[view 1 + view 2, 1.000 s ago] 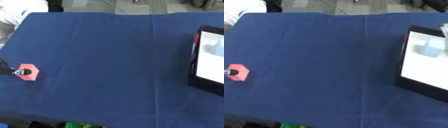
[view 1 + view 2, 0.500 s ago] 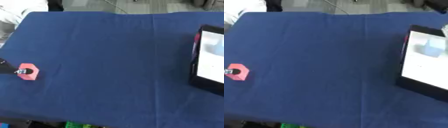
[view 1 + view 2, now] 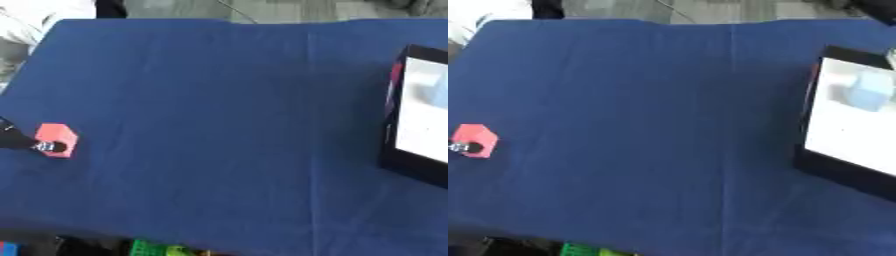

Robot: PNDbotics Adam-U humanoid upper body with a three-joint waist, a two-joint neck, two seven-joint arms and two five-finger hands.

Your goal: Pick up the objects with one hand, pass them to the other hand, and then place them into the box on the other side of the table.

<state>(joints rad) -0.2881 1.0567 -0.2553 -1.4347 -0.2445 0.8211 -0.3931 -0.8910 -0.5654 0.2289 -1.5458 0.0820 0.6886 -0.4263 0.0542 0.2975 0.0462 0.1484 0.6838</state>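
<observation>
A red block (image 3: 58, 136) lies on the blue tablecloth (image 3: 219, 110) near the left edge. My left hand (image 3: 21, 141) enters from the left edge; only its dark end with a silver tip shows, resting against the block's near side. The rest of the hand is out of frame. At the right edge stands the box (image 3: 390, 125), black-walled with a white inside. A pale blue block (image 3: 870, 95) lies in the box. A bit of my right hand shows at the right edge of the right eye view.
The wide middle of the cloth lies between the block and the box. Green and other coloured items (image 3: 162, 248) sit below the table's front edge. Grey floor shows beyond the far edge.
</observation>
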